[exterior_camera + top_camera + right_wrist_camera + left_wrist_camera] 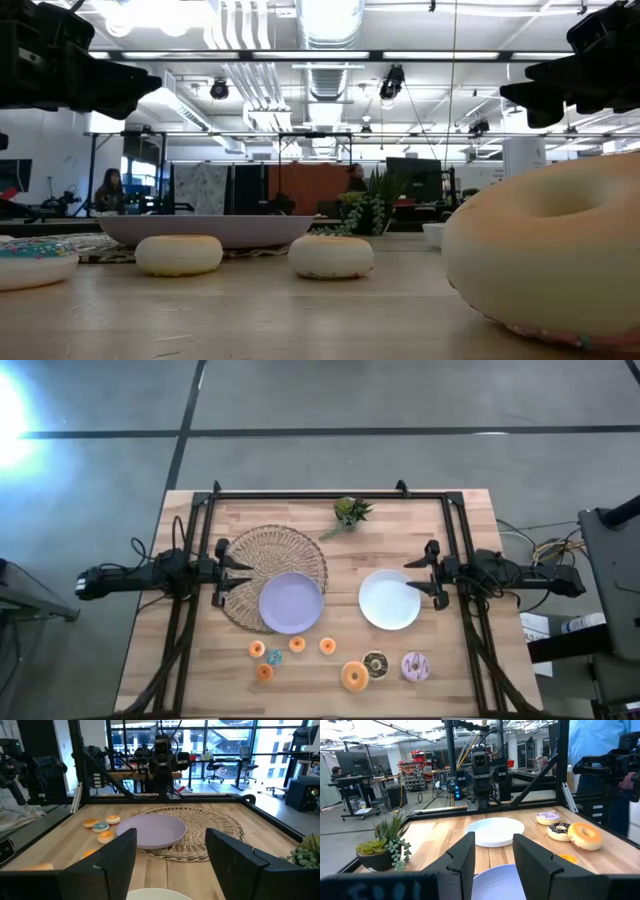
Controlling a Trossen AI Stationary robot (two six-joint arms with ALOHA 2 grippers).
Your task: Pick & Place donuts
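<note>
Several toy donuts lie in a row near the table's near edge: small orange ones [297, 644], a tiny teal one [274, 656], a larger orange one [354, 676], a chocolate one [377, 665] and a pink sprinkled one [415, 666]. My left gripper [235, 572] is open and hovers at the left edge of the lilac plate [291, 602], touching nothing. My right gripper [420, 575] is open beside the white plate [389, 600]. In the left wrist view the larger donuts [585, 835] lie beyond the open fingers [492, 855]. The right wrist view shows the small donuts [100, 826].
The lilac plate rests on a round woven mat [275, 575]. A small green plant [350, 513] stands near the far edge. A black frame [330, 492] runs round the table's far and side edges. Bare wood lies between the two plates.
</note>
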